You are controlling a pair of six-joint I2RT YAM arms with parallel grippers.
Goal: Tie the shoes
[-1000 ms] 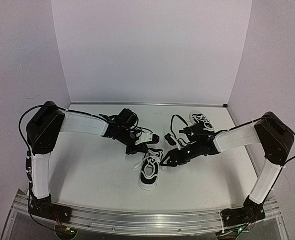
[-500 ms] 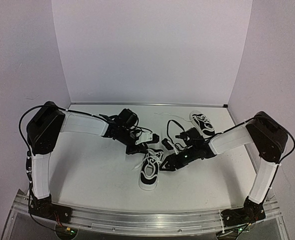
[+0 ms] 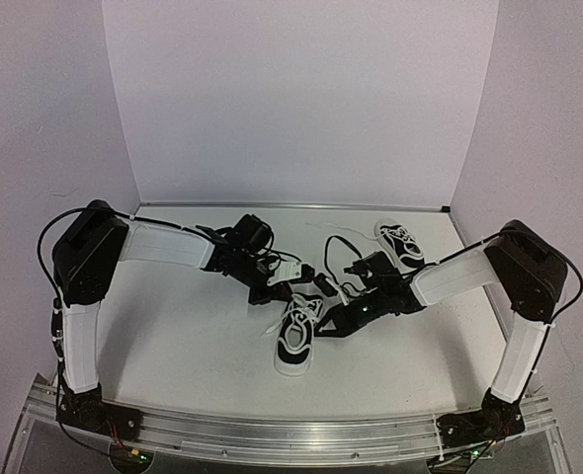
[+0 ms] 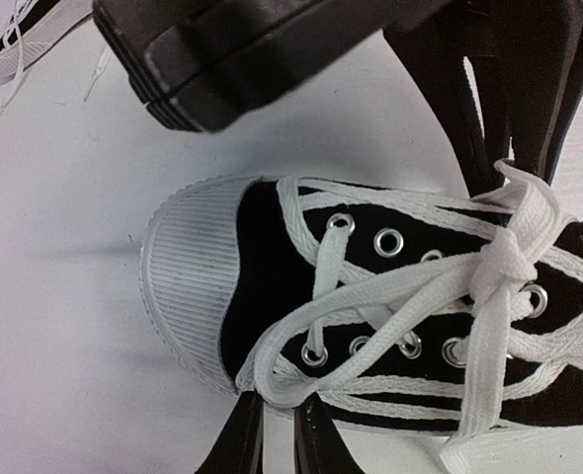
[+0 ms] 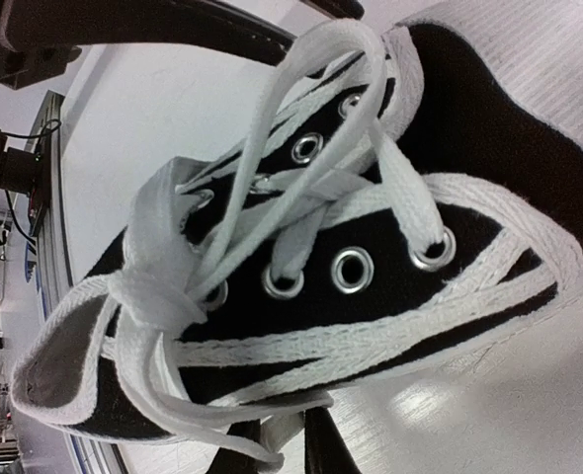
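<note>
Pale walls (image 3: 301,99) enclose a white tabletop (image 3: 173,336). Your left pincer (image 4: 275,439), fingers nearly together, pinches a lace loop (image 4: 272,383) just beside the toe cap (image 4: 188,272) of the near shoe (image 3: 294,344) at centre. Your right pincer (image 5: 284,449) nips a lace strand (image 5: 272,427) toward its heel end. Each pincer's dark body crowds the other's view. Second shoe (image 3: 400,244) lies far right, well apart.

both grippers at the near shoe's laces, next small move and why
The left gripper looks pinched on a lace loop, the right gripper on a lace end, and the knot on the near shoe looks loose. I'd probably draw them slowly apart to snug it.
</note>
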